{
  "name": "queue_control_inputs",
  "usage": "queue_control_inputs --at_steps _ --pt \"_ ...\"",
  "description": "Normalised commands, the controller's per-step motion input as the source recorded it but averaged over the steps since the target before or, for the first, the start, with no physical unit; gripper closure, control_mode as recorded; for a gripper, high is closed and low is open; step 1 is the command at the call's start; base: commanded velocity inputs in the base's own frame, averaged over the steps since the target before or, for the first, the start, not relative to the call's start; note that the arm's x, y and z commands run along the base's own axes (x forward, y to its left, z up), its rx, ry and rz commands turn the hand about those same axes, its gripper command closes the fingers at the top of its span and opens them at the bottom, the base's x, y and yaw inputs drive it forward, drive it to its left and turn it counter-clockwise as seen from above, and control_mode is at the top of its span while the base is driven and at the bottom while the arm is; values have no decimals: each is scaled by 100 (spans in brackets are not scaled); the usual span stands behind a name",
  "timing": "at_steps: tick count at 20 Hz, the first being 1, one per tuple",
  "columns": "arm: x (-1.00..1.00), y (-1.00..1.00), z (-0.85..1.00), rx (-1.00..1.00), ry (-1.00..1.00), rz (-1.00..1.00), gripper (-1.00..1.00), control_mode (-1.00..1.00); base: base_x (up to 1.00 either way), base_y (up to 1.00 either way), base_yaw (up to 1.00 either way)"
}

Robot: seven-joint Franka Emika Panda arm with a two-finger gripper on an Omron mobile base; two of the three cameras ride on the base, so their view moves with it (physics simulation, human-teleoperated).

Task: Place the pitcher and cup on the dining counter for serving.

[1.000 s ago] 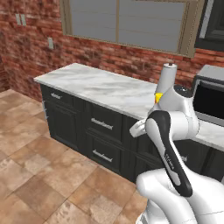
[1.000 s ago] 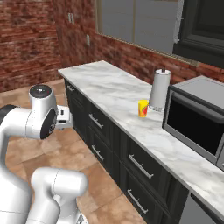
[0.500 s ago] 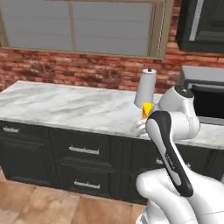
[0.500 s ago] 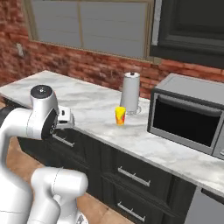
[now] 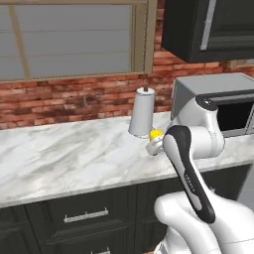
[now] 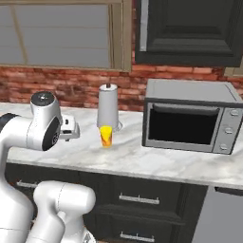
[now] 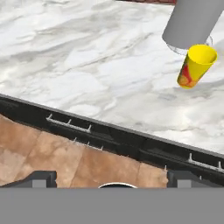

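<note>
1. My claw (image 7: 112, 177) hangs in front of the table (image 6: 156, 159), above the floor, its tips spread wide apart with nothing between them.
2. The cup (image 6: 107, 136) stands upright on the marble table, yellow with a red-orange mark, just in front of the paper roll (image 6: 108, 107).
3. In my hand view the cup (image 7: 196, 66) sits at upper right, just beside the roll's base (image 7: 194, 22); I cannot tell whether they touch.
4. A microwave (image 6: 190, 116) stands on the same table, to the right of the cup and apart from it.
5. From the left base view my arm hides most of the cup (image 5: 156, 135), beside the roll (image 5: 142, 113).
6. Dark drawers (image 7: 100, 138) with silver handles run below the table edge.
</note>
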Motion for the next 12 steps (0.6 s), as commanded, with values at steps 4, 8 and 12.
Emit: queue_control_inputs --at_steps 4,8,12 --pt "0 0 0 0 0 0 -100 100 35 0 -55" --pt "0 0 0 0 0 0 -100 100 12 -1 -3" --pt "0 0 0 0 0 0 -100 100 85 0 -8"
